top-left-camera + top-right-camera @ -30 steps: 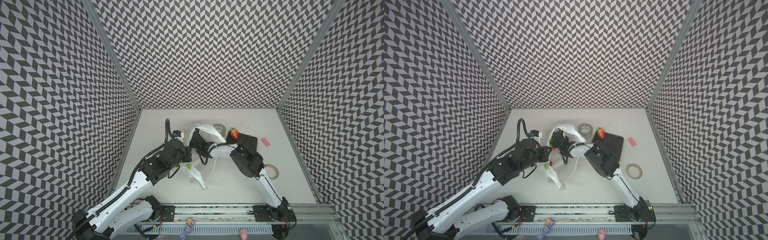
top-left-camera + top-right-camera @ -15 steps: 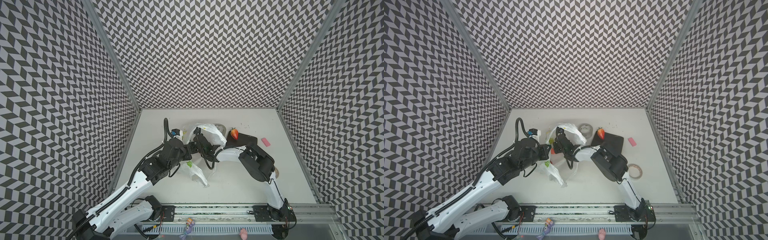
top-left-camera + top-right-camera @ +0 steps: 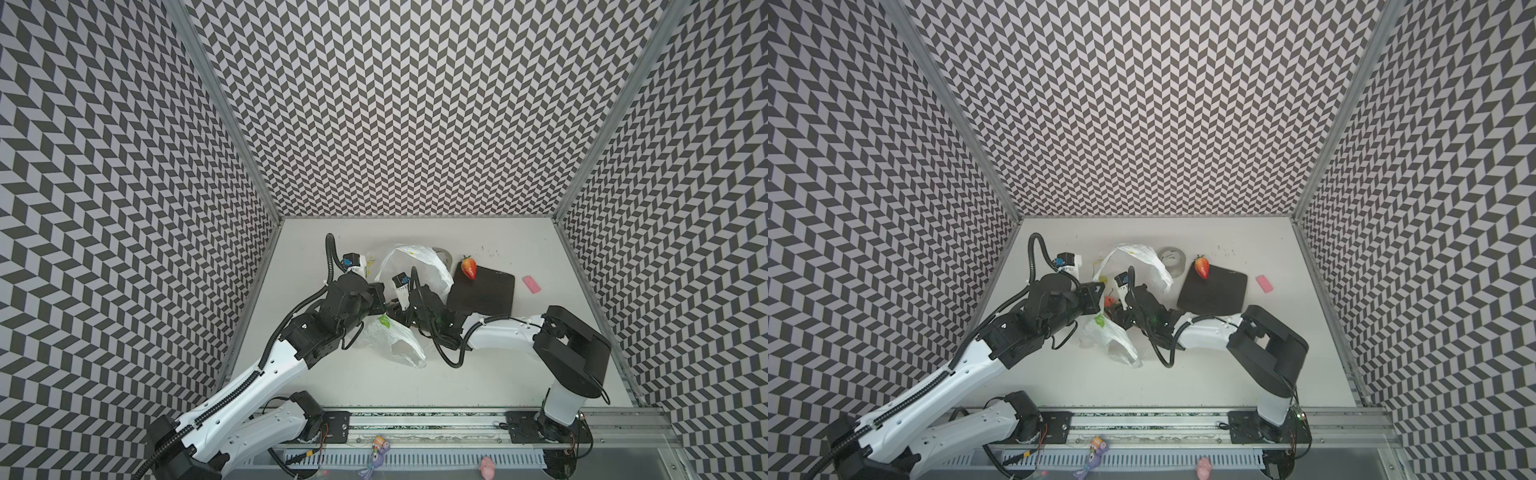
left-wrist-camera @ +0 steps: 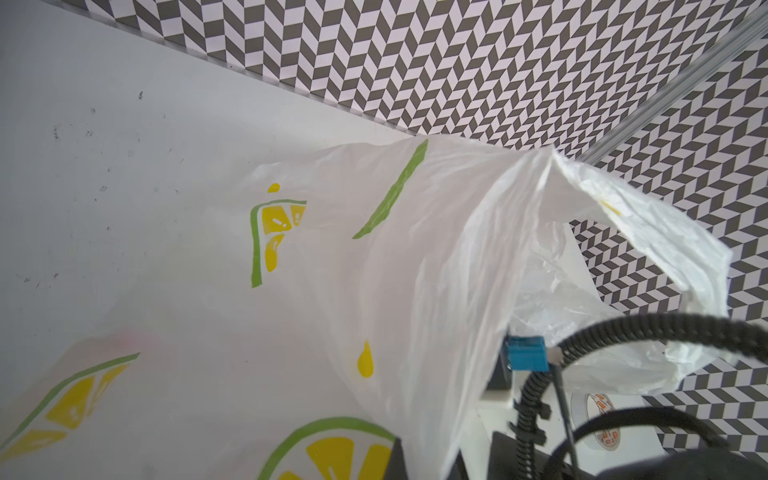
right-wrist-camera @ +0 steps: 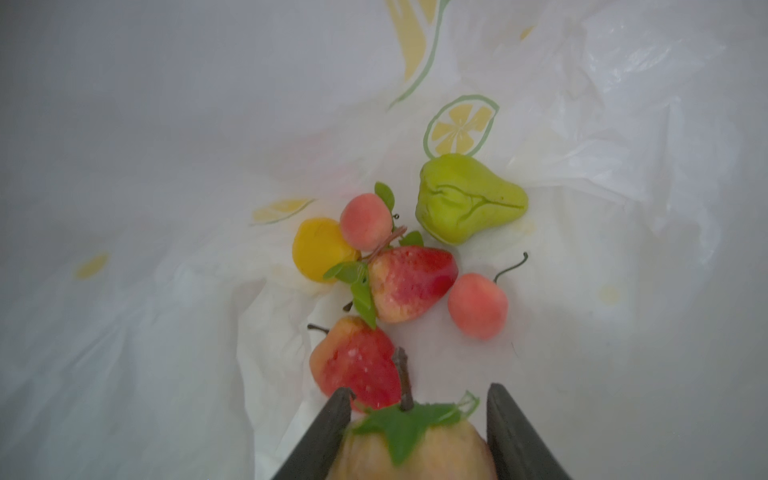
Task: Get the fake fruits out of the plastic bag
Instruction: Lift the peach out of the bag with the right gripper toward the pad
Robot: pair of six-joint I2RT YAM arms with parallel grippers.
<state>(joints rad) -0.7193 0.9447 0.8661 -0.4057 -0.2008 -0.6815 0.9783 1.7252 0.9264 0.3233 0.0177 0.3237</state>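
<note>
Inside the plastic bag [image 3: 419, 262], a pale leafy fruit [image 5: 415, 453] is gripped by the part-closed right gripper [image 5: 419, 390], stem pointed deeper in; other fake fruits [image 5: 411, 282] lie just ahead. The bag is held up by the fully closed left gripper [image 3: 377, 299]. Contents are shown clearly only by the right wrist view.

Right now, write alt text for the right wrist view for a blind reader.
The right gripper clamps a pale, leafy fruit inside the lemon-print plastic bag. Beyond lie two red-and-yellow fruits, a green pear, two pink round fruits and a yellow one.
</note>
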